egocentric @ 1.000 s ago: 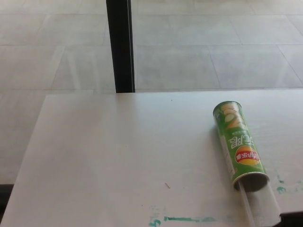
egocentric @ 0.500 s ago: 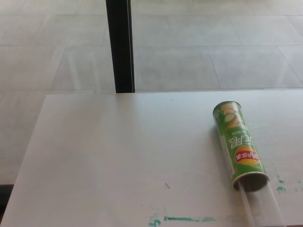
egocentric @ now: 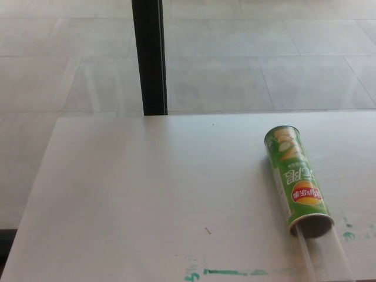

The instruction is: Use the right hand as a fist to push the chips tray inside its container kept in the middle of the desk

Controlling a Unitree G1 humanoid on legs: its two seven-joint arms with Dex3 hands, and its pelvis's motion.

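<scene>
Green cardboard is what I have to work with: the chips container (egocentric: 295,181) lies on its side at about four o'clock on the pale surface (egocentric: 135,194), closed end toward twelve, open mouth toward six and tipped slightly to the right. From that mouth the clear plastic chips tray (egocentric: 325,255) sticks out toward the near edge, running off the bottom of my picture, so I can't see its far end. It looks pale and see-through, hard to tell apart from the surface beneath; whether any chips sit in it I cannot tell.

Neither of my hands shows in the head view, so I can't say whether the right one is clenched yet, and the left is likewise out of sight. I judge the push has not begun: the tray is well out of the tube and nothing is touching it.

My next move, as I read it, is to curl the right hand into a fist, bring it in from five o'clock behind the tray's near end, and press along the tube's own line toward twelve. The can is round and free to roll, and light enough to slide away, so an off-axis shove would likely skew it rather than seat the tray.

Green paint smears (egocentric: 229,272) mark the surface at six o'clock, well left of the tray.
</scene>
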